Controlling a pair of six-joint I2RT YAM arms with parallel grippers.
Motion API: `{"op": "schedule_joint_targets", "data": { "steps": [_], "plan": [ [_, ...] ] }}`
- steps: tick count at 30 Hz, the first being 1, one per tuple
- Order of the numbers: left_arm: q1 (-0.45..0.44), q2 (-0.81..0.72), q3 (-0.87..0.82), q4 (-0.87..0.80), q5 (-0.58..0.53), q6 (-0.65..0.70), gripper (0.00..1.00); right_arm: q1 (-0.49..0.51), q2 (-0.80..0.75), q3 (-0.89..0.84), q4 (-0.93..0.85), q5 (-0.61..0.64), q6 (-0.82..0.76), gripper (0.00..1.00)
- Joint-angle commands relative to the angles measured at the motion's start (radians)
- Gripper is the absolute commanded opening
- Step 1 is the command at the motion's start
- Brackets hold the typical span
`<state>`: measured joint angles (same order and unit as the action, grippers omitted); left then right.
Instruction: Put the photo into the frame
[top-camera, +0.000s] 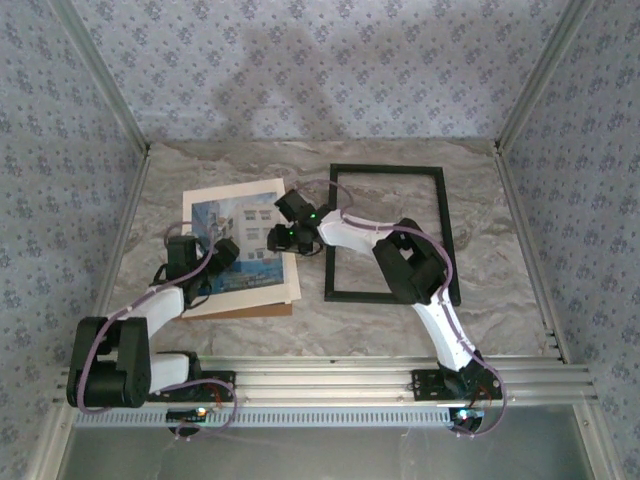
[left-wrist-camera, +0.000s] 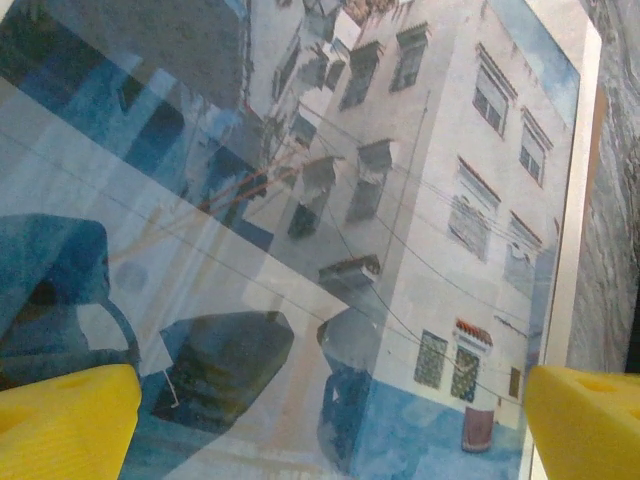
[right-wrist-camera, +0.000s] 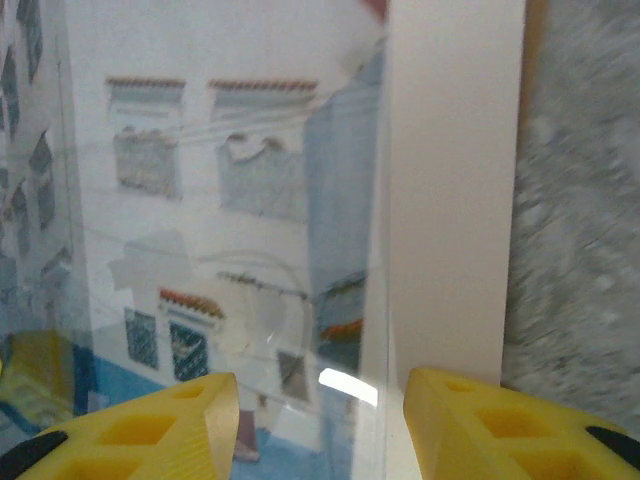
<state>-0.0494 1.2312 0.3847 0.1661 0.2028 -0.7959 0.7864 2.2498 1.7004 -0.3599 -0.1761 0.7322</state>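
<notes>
Marble-patterned grey covers the desk (top-camera: 400, 330), and blue flowered wallpaper stands on the walls around it. At the near edge, both arms are bolted on a metal rail (top-camera: 330, 375).

From the near-left corner the left arm reaches forward, and the left gripper (top-camera: 222, 255) hangs over the near part of the photo (top-camera: 235, 215). Its yellow fingers (left-wrist-camera: 70, 420) stand wide apart and hold nothing.

On the left half of the desk, about middle in depth, the photo lies flat and a little turned. Under its near edge a thin strip of a brown board (top-camera: 260, 310) shows.

Coming from the right side, the right gripper (top-camera: 283, 238) is over the right edge of the photo. Its jaws are partly open with nothing between them, one finger above the printed buildings and the other above the cream border.

Just beside the photo, toward the far-right part of the desk, lies the frame (top-camera: 390, 168). Marble shows inside it, and the right arm crosses over its left side.
</notes>
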Motion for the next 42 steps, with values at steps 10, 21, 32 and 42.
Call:
{"op": "schedule_joint_targets", "data": {
  "steps": [10,21,32,42],
  "plan": [
    [-0.04,-0.098,0.061,-0.243,0.033,-0.043,0.99,-0.078,-0.121,-0.096,-0.06,0.047,-0.095,0.51],
    [-0.043,-0.147,0.016,-0.292,0.074,-0.051,0.99,0.036,-0.29,-0.302,-0.108,-0.009,-0.024,0.5],
    [-0.049,-0.096,-0.042,-0.22,0.06,-0.068,0.99,0.105,-0.283,-0.362,-0.122,-0.062,0.032,0.5],
    [-0.049,-0.095,-0.066,-0.217,0.052,-0.075,0.99,0.109,-0.276,-0.378,-0.09,-0.113,0.035,0.5]
  ]
}}
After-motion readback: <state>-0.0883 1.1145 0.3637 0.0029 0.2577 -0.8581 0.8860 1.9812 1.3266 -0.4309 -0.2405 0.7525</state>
